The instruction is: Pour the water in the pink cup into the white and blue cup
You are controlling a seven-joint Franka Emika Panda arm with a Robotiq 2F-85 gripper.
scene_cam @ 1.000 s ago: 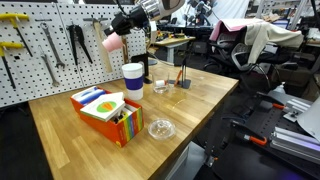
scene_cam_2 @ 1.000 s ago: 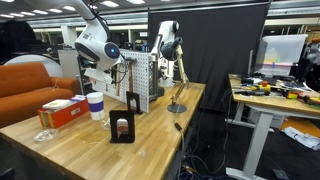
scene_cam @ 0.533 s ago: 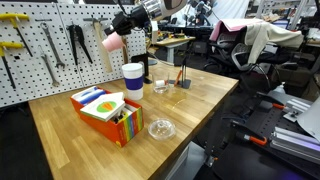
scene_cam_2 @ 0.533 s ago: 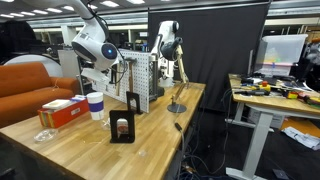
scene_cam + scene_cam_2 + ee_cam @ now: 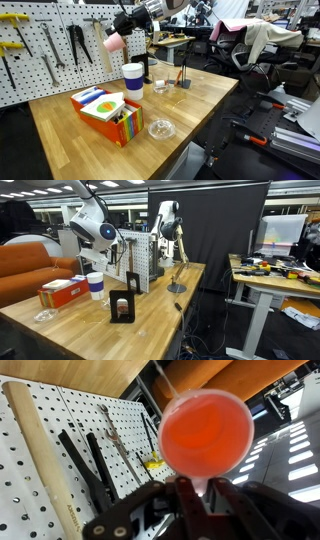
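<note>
Jaws are clamped tight on the handle of the pink cup, and we see the arm holding it in the air, well clear of the worktop and in front of the pegboard. In the wrist view we look straight into the cup's round mouth, which glows reddish; we cannot tell whether there is water inside.

The white and blue cup stands upright on the worktop, lower than the pink one, a little to its side and apart from it. Things crowd in around it. An orange box with a colourful top lies just beside it toward the front edge. One clear glass dish sits near the box's end, and a small clear drinking glass sits on the cup's other side. A small dark stand rises beyond that glass.

Behind the raised cup, pliers and other hand tools hang close on the pegboard. In an exterior view the arm's white body blocks our sight of the pink cup, and a black holder stands on the worktop near the white and blue cup.
</note>
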